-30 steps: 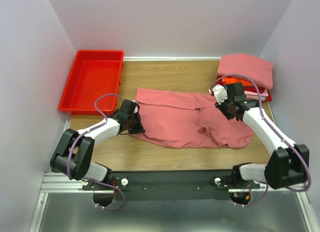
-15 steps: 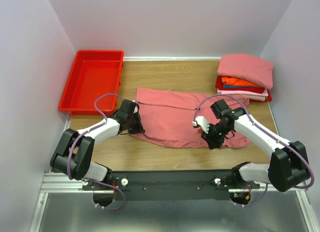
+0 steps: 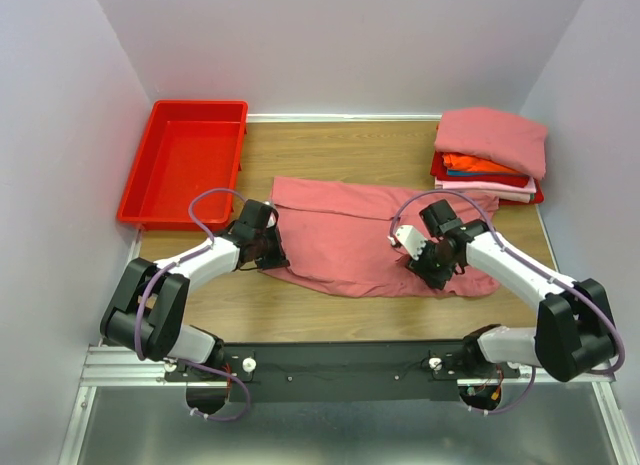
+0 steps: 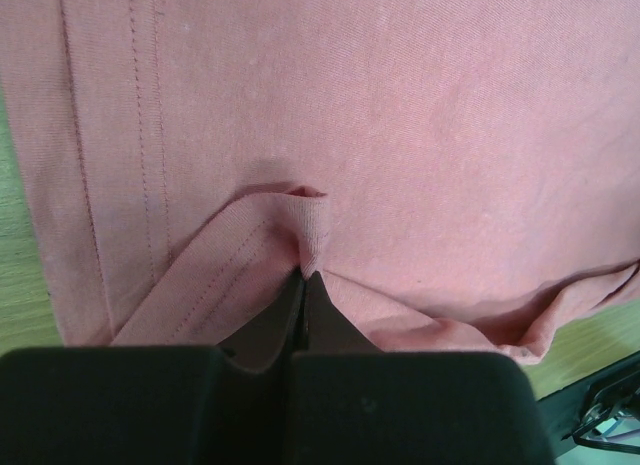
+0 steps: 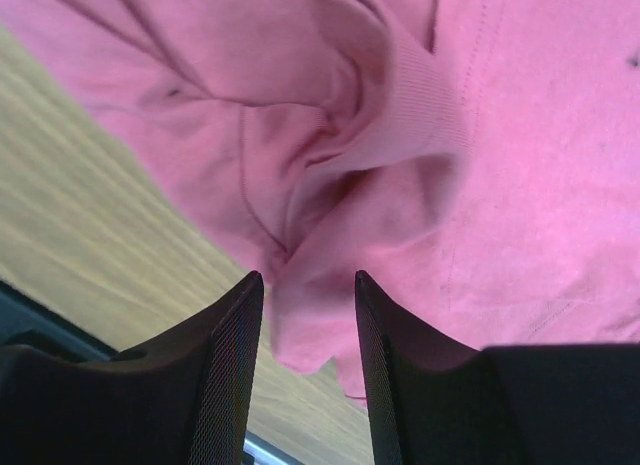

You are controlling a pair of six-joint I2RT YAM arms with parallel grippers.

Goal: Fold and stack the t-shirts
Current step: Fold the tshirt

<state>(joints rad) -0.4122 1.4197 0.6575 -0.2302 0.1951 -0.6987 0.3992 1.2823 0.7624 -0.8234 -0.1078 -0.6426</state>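
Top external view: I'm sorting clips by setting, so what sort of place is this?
Likely a lab robot cell: white walls box in a wooden table, arms bolted to a rail, folded shirts stacked near a spread pink shirt.

No readable text, label, brand, number or sign on anything in any view.

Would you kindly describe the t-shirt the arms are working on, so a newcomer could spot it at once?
Look at the wooden table, with a red bin at its far left and a stack of folded shirts at its far right. Between them, nearer the arms, a salmon-pink t-shirt lies spread out. It alone is unfolded, and the left end effector pinches its edge nearest the bin.
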